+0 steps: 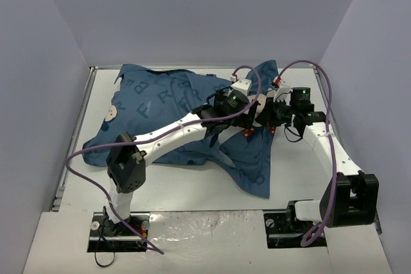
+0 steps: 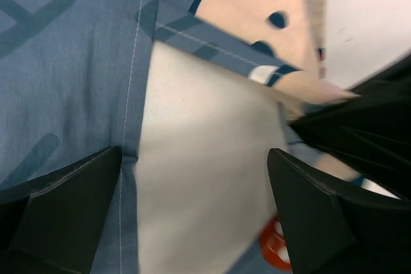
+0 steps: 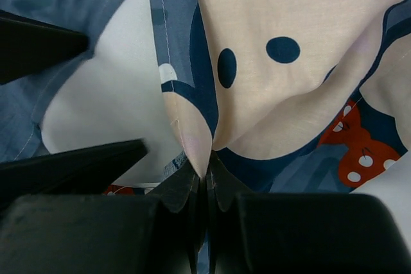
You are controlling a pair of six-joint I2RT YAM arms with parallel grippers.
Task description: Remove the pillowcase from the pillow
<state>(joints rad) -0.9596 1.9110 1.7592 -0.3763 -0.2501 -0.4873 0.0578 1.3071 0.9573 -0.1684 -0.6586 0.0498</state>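
My right pincer (image 3: 207,174) is pinched shut on the hem of the soft dark-blue cloth pillowcase (image 1: 160,104), right where a cream mouse face with a red spotted bow is printed. My left pincer (image 2: 192,158) stands wide, its two black fingers (image 2: 70,203) spread either side of a bare patch of the plain white stuffed pillow (image 2: 205,178), and it grips nothing.

The cased pillow lies across the white table (image 1: 167,184), its bulk toward my left arm's side and its open end in the middle, where both of my pincers meet. Only that white patch at the mouth shows; the rest of the pillow is inside the cloth.

As I judge it, the task is barely begun, and the step in hand is to get hold of the pillow itself while my right side has the case.

- I should push the left fingers down into the stuffing before closing, so they bite filling and not just skin.
- The stitched blue hem lies just beside my left-hand finger. I must keep it out of the bite, or I will clamp case and pillow together.
- Then I should pull the two grips apart along the pillow's length, slowly.
- The right grip holds only a thin fold at the fingertips, so a jerk could slip it free.
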